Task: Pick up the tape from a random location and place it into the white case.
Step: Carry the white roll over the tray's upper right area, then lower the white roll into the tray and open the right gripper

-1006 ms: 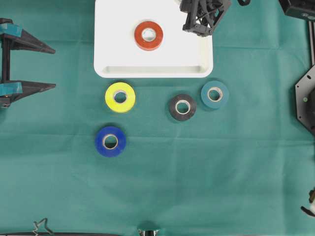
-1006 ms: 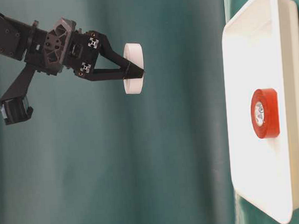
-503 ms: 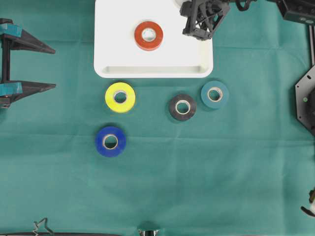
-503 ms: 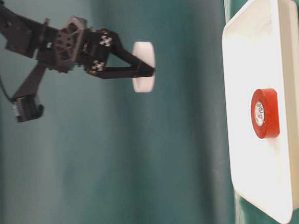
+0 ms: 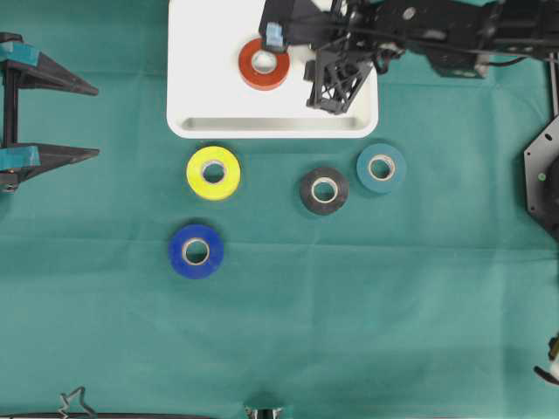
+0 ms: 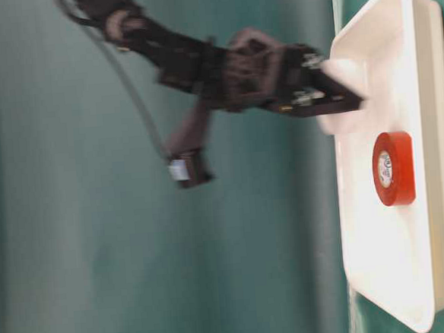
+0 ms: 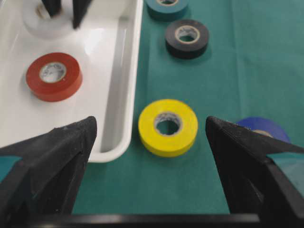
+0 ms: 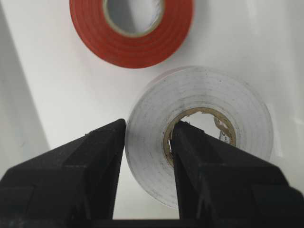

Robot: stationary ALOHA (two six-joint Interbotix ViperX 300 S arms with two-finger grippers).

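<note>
Pinching one wall of a white roll of tape (image 8: 199, 137), with one finger through its cardboard core and the other against its outer face, the right gripper (image 8: 145, 161) holds the roll low over the floor of the large shallow white plastic case (image 5: 188, 87); whether it touches the floor cannot be told. A red tape roll (image 5: 264, 64) lies flat in the case just beside it. Outside the near rim, on the green cloth (image 5: 349, 332), lie yellow (image 5: 213, 172), black (image 5: 324, 189), teal (image 5: 381, 168) and blue (image 5: 196, 250) tape rolls, apart from one another. The left gripper (image 7: 152, 152) hangs with its jaws spread wide, high over the cloth, well away from the yellow roll.
</note>
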